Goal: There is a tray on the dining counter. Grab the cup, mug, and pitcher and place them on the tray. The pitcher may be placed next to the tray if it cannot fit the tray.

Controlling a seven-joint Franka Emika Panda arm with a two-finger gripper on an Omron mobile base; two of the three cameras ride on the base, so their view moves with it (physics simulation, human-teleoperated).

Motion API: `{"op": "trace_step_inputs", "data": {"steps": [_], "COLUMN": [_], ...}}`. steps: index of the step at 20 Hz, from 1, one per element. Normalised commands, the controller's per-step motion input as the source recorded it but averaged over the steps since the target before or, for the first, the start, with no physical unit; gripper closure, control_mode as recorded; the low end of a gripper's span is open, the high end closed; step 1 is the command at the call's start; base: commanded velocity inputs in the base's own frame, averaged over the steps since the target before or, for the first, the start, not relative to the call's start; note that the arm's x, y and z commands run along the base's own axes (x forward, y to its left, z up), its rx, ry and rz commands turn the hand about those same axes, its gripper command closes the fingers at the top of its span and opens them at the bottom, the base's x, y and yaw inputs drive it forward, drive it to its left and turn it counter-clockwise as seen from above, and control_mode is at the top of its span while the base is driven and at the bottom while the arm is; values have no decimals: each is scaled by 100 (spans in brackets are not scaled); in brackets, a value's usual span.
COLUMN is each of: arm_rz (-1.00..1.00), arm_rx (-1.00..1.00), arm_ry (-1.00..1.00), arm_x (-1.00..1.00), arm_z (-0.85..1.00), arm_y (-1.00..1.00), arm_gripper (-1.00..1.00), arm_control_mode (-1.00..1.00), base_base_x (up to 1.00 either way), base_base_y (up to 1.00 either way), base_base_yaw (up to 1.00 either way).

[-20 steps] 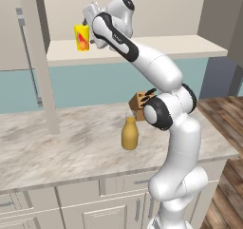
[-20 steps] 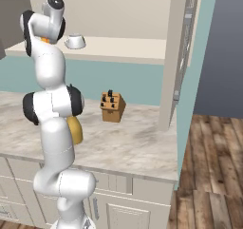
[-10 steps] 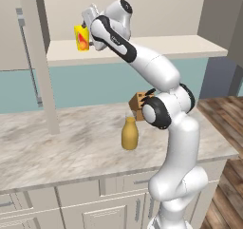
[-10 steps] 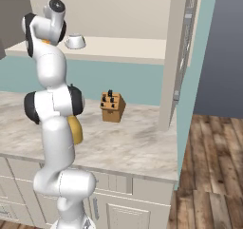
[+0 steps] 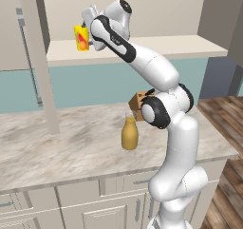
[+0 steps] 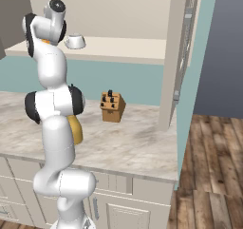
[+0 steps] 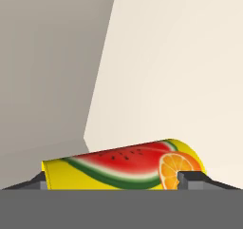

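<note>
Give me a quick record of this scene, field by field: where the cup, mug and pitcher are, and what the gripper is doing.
cup: upright on the shelf, between the fingers
gripper: fingertips on either side of the cup, grip not confirmed
mug: on the same shelf, apart from the cup
pitcher: upright on the wall counter
knife block: on that counter

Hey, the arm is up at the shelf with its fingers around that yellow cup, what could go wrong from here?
1. The gripper stands open around the cup, with the fingertips near its ends; an off-centre close might tip it or push it along the shelf.
2. The arm is stretched high, and the pitcher and knife block stand on the counter below; a low swing back could knock them.
</note>
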Motion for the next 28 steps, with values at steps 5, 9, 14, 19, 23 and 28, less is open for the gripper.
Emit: {"op": "trace_step_inputs", "data": {"steps": [5,9,14,19,23,28], "arm_rz": [0,0,0,0,0,0], "arm_rx": [0,0,2,6,5,3], "arm_ry": [1,0,0,0,0,0], "arm_x": [0,0,-15,-26,-31,-35], "arm_z": [0,-1,-15,-28,-31,-26], "arm_y": [0,0,0,0,-3,-7], "arm_gripper": [100,100,100,100,100,100], "arm_control_mode": [-100,-100,-100,-100,-100,-100], "base_base_x": [0,0,0,0,0,0], "base_base_y": [0,0,0,0,0,0], "base_base_yaw": [0,0,0,0,0,0]}}
